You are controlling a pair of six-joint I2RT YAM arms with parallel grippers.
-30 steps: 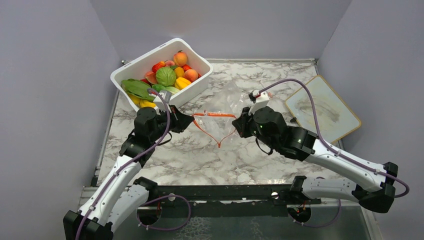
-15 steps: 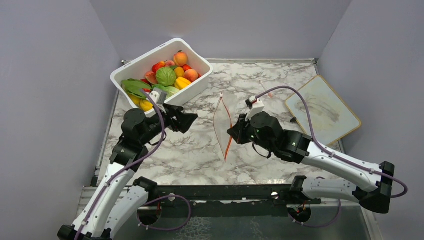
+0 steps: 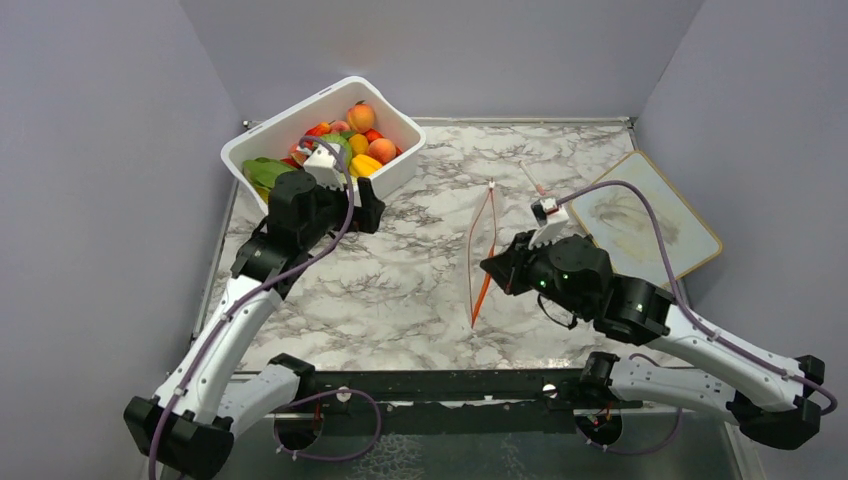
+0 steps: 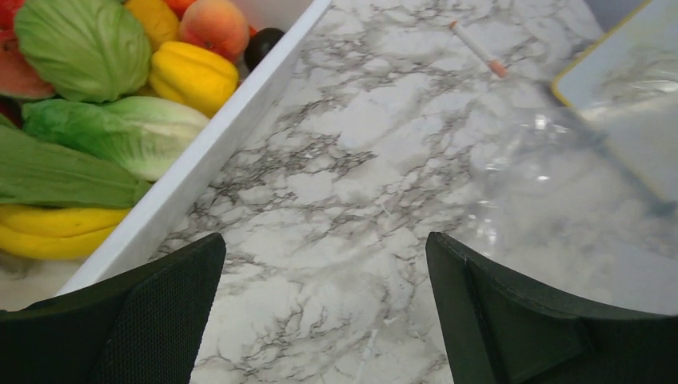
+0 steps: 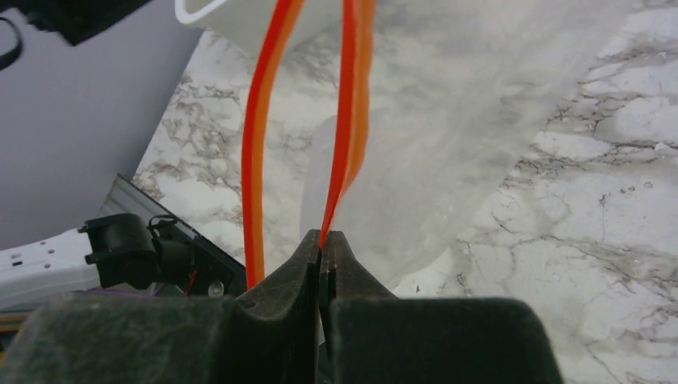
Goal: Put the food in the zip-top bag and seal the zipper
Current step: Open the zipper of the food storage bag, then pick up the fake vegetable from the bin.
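The food (image 3: 345, 140) fills a white tub (image 3: 262, 140); the left wrist view shows a round green cabbage (image 4: 84, 48), a yellow pepper (image 4: 192, 76), a peach (image 4: 212, 24) and leafy greens (image 4: 120, 136). My left gripper (image 3: 368, 210) stands wide open and empty (image 4: 324, 320) over bare marble beside the tub's near wall (image 4: 232, 128). My right gripper (image 3: 498, 268) is shut on the zipper (image 5: 350, 120) of the clear zip-top bag (image 5: 456, 112). The other side of the strip (image 5: 262, 104) hangs apart, so the mouth forms a narrow loop (image 3: 482, 290).
A yellow-framed whiteboard (image 3: 645, 215) lies at the right of the marble table, with a marker (image 3: 533, 180) beside it. Grey walls close in the left, back and right sides. A black rail runs along the near edge (image 3: 440, 385).
My left gripper opened, let go of the bag's mouth and moved back-left to the tub. My right gripper carried the bag to the right, and the mouth narrowed to a slim loop.
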